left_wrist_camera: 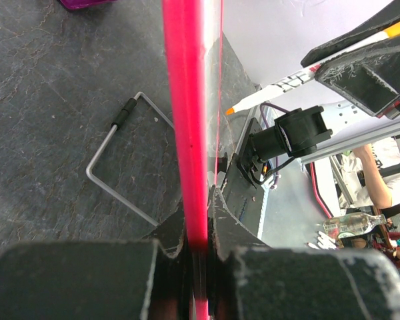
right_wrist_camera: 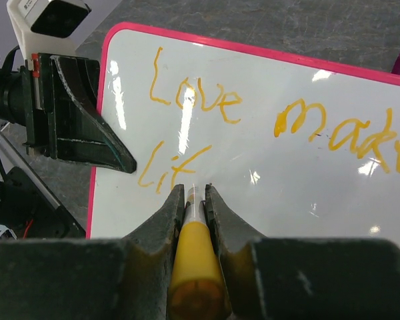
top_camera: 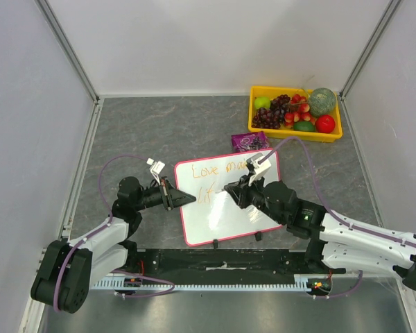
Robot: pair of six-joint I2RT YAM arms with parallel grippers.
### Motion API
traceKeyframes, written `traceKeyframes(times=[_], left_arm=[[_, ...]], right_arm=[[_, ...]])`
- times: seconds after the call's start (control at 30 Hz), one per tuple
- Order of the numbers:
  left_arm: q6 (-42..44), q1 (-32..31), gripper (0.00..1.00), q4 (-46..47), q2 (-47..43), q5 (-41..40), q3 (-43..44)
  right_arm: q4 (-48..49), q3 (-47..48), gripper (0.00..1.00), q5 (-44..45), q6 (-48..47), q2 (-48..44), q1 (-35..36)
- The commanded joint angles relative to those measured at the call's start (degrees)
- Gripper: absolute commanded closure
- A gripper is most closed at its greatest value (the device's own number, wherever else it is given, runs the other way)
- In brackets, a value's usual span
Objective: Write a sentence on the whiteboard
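Grey stone-look table (top_camera: 159, 132). At frame centre sits the whiteboard (top_camera: 225, 218): stiff, light, probably prone to sliding, best held by its pink rim, which the left gripper (top_camera: 189, 200) pinches. The right gripper (top_camera: 229, 187) is clamped on an orange marker (right_wrist_camera: 195, 247), with the sentence (top_camera: 209, 171) unfinished.

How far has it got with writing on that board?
Done: the sentence so far reads "Love make" on the top line and "lif" below, in orange on the whiteboard. In hand: the right jaws are shut on the orange marker, tip by the board just after "lif", while the left jaws pinch the board's pink left edge. Left: the second line stops mid-word, so more writing remains.
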Motion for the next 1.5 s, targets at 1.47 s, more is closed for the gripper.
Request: traceKeyframes(times=[1.47], left_arm=[[10.56,-0.38,0.98,-3.21,0.97,-3.56,-0.08]], right_arm=[[-2.18,1.41,1.00,6.22,0.01,1.05,-0.87]])
